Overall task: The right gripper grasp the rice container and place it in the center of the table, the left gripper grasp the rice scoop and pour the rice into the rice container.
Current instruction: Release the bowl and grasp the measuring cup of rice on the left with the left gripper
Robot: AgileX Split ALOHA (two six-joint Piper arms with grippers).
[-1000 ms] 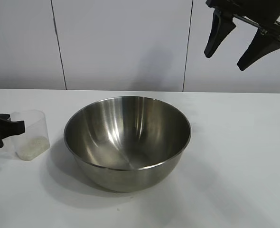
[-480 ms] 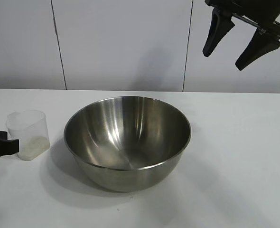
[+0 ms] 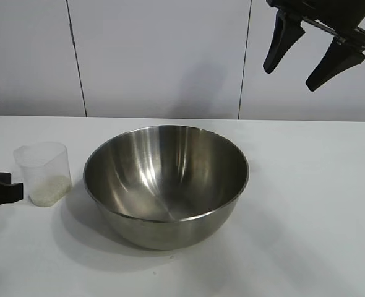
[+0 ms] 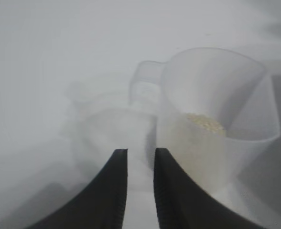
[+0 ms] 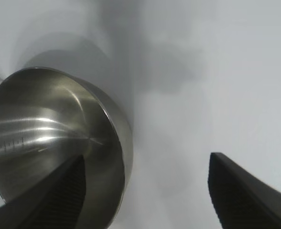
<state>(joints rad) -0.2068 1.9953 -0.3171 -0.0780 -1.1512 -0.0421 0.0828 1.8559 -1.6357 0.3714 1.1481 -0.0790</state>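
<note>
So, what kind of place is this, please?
Probably a lab test bench, not a kitchen: a bare white table, plain panel wall, and only a bowl and scoop between two grippers.

Empty steel bowl (image 3: 166, 182), upright scoop (image 3: 43, 172) beside

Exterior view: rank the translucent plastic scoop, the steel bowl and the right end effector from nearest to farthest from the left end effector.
1. Translucent plastic measuring scoop, holding white rice, just beside the left end effector at the table's left edge.
2. Large shiny steel bowl, at the centre.
3. Black right end effector, raised at upper right.
</note>
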